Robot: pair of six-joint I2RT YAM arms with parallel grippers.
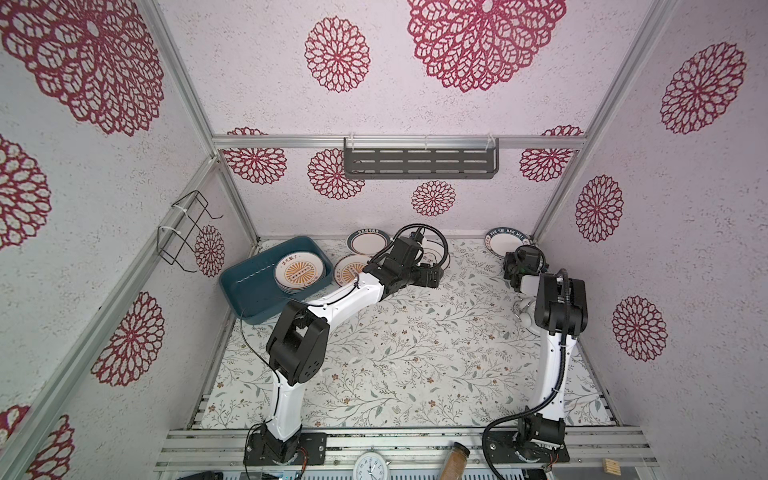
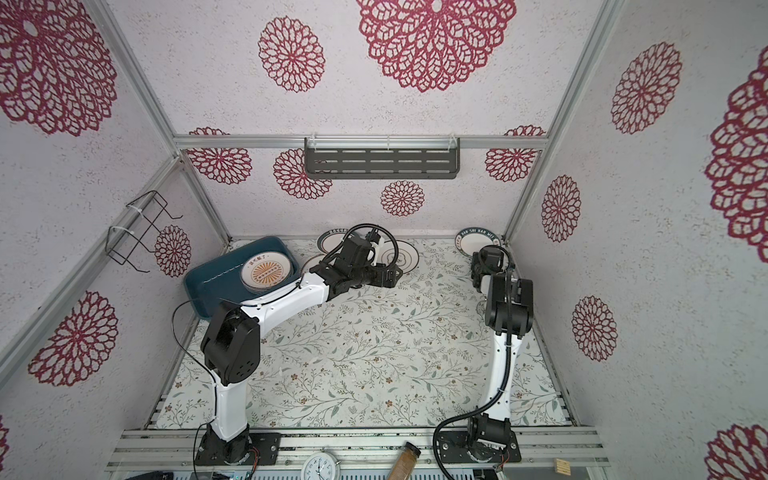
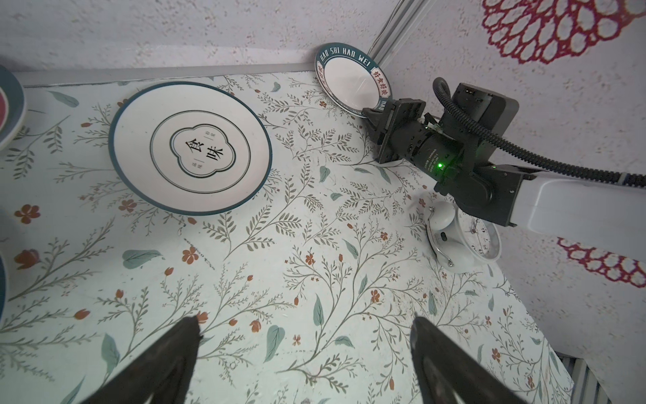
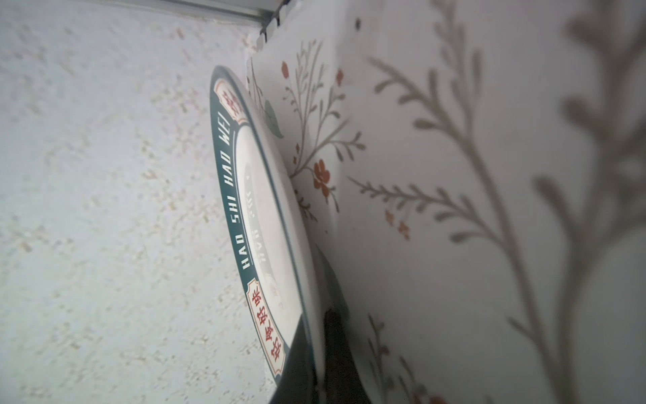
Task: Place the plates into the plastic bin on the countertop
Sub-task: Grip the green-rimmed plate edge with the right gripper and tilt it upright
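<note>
A white plate with a lettered dark teal rim (image 4: 265, 217) sits tilted in the back right corner of the countertop (image 1: 415, 340) in both top views (image 1: 505, 243) (image 2: 478, 241). My right gripper (image 4: 314, 349) (image 3: 372, 113) is shut on its near rim, one finger over it and one under. The left gripper (image 3: 304, 325) (image 1: 436, 276) hangs open over bare countertop, close to a black-ringed plate (image 3: 190, 148). The teal plastic bin (image 1: 249, 291) (image 2: 212, 286) stands at the back left and holds stacked orange sunburst plates (image 1: 298, 272). Beside the bin lie another sunburst plate (image 1: 349, 268) and a teal-rimmed plate (image 1: 368, 241).
A small white clock (image 3: 465, 241) (image 1: 524, 311) lies under my right arm near the right wall. A grey slotted shelf (image 1: 419, 162) hangs on the back wall and a wire rack (image 1: 187, 232) on the left wall. On the front rail are a second clock (image 1: 371, 467) and a spice jar (image 1: 455, 459).
</note>
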